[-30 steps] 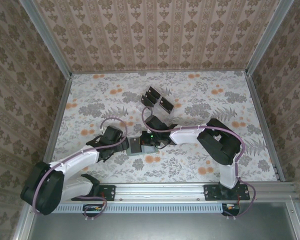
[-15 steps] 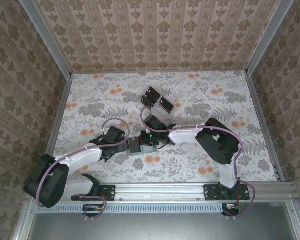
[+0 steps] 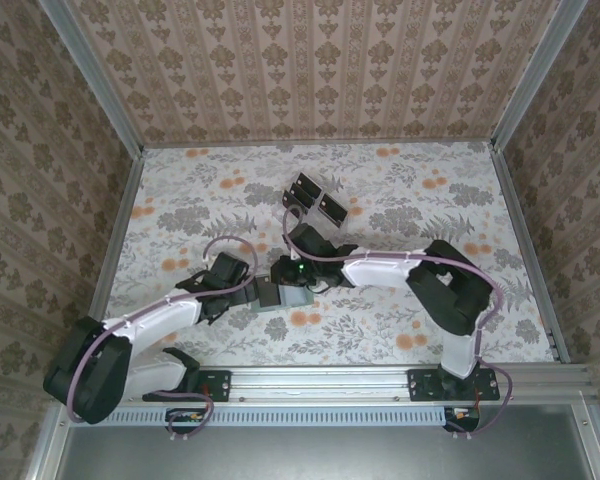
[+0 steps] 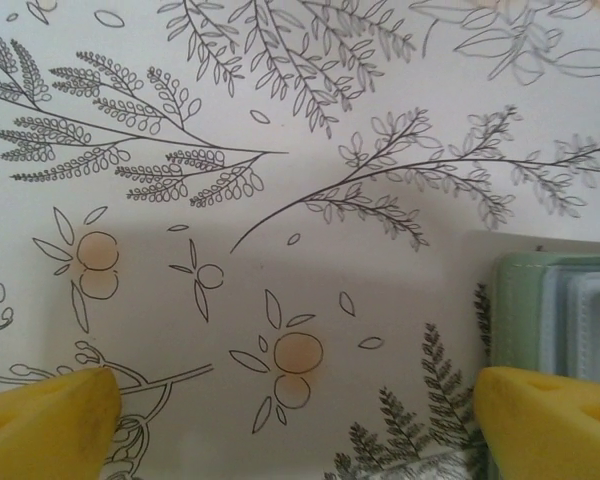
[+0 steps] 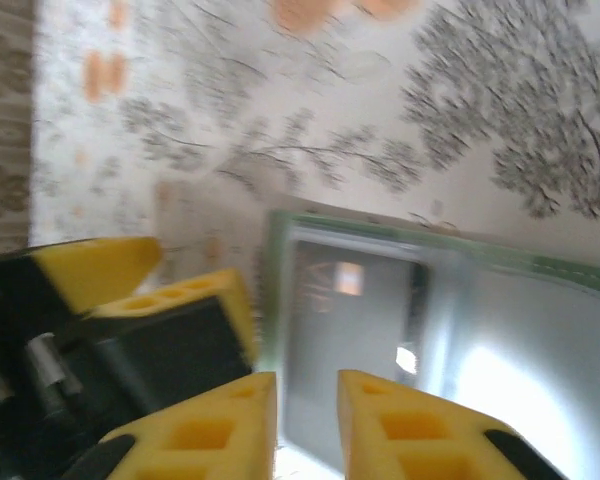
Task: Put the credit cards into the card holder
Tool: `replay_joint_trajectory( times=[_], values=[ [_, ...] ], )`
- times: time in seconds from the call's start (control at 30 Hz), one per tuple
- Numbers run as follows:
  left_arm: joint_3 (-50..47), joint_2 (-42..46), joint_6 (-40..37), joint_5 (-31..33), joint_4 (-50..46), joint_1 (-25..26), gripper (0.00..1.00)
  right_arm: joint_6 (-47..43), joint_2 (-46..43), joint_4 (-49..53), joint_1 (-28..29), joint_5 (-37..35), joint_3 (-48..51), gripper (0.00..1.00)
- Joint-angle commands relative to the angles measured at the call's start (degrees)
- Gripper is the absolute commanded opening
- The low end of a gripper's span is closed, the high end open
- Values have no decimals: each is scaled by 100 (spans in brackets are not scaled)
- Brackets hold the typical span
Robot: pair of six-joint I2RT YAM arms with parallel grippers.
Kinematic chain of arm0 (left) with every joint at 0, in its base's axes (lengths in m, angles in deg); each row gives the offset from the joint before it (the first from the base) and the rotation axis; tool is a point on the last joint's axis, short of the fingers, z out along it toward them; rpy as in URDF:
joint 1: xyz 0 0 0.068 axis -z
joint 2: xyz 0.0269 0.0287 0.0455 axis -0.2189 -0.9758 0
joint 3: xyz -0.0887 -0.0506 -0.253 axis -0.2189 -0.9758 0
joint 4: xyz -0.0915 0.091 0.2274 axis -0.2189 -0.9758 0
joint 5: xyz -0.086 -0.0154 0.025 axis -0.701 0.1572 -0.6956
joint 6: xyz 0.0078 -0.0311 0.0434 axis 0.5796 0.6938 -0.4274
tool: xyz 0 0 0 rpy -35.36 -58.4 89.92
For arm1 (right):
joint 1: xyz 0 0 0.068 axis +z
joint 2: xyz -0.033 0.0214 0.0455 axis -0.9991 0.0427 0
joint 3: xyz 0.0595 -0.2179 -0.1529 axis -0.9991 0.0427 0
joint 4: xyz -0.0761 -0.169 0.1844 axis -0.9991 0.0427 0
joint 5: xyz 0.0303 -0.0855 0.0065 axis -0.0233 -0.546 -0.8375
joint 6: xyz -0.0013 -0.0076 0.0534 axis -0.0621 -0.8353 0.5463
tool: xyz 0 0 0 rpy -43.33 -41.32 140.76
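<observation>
Tablecloth (image 4: 280,120) is showing white with grey fern sprigs and orange berries. Card holder (image 4: 525,300) is reading sage green, just right of left gripper (image 4: 295,425); its tips are showing yellow.

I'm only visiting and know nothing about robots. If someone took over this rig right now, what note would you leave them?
Left gripper: fingers wide open, empty, low over the table beside the card holder.
Right gripper: fingers slightly parted, nothing between them, just above the card holder.
Done: one dark credit card lies on the card holder; unclear whether it sits in a slot.
Left: more black cards stand in the clear rack farther back; bring those over.
</observation>
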Motion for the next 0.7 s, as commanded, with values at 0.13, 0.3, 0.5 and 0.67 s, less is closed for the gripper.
replay_joint_trajectory(
  times=[0.13, 0.3, 0.5, 0.67],
  values=[
    [279, 720, -158, -299, -280, -116, 100, -461, -1198, 982, -212, -676, 353, 42],
    [315, 893, -215, -585, -144, -200, 100, -856, -1524, 1789, -306, -1520, 521, 50],
    [309, 834, -244, -711, 13, -235, 100, -1068, -1482, 1933, -392, -1891, 675, 50],
    [241, 771, -216, -766, 165, -236, 100, -1069, -1181, 1770, -412, -1811, 759, 48]
  ],
)
